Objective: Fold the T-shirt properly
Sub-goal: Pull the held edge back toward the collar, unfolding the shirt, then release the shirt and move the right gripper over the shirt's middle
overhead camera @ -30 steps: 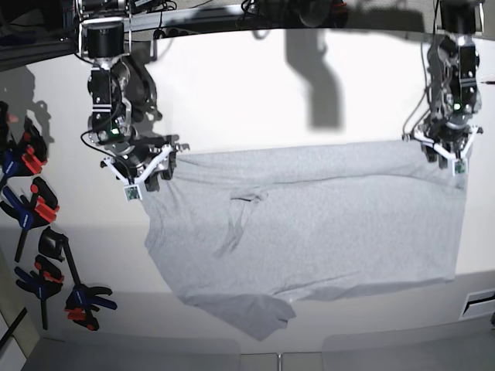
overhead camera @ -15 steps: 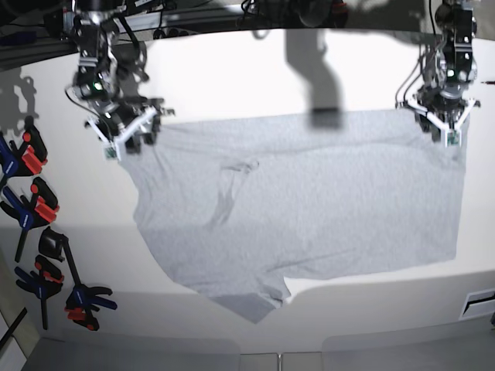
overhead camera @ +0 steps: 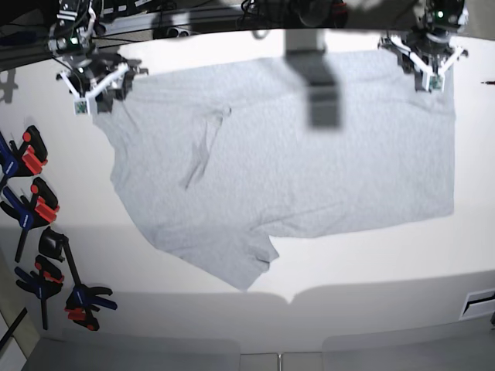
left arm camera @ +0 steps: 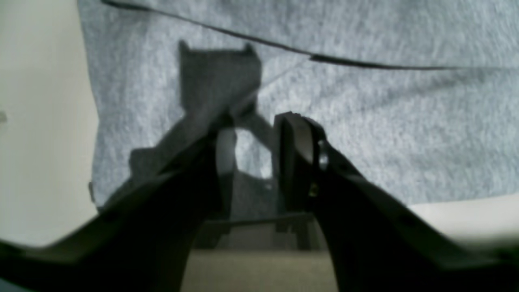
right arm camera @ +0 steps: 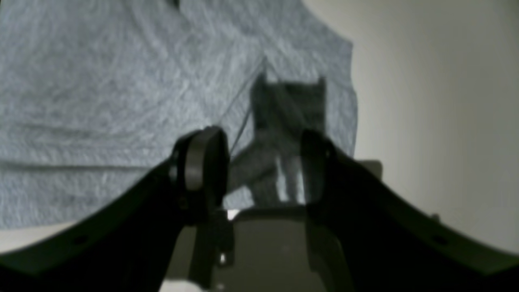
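Observation:
The light grey T-shirt [overhead camera: 294,162] lies spread on the white table [overhead camera: 371,263], plain side up. One sleeve sticks out toward the front [overhead camera: 247,267], and a crease runs near the left [overhead camera: 203,151]. My left gripper [overhead camera: 429,68] holds the far right corner, and my right gripper [overhead camera: 93,89] holds the far left corner. In the left wrist view, grey cloth [left arm camera: 405,121] fills the frame beyond the left gripper [left arm camera: 253,138], whose jaws are narrowly apart on the cloth edge. In the right wrist view, the right gripper [right arm camera: 259,158] stands wider over the shirt's edge [right arm camera: 101,81].
Several black, red and blue spring clamps [overhead camera: 35,209] lie along the table's left side, with another [overhead camera: 81,300] nearer the front. A white slotted part [overhead camera: 479,303] sits at the right front edge. Dark rig framing runs along the back.
Both grippers have moved toward the far side of the table, and the shirt's far edge went with them. The whole shirt has slid back and lies flatter.

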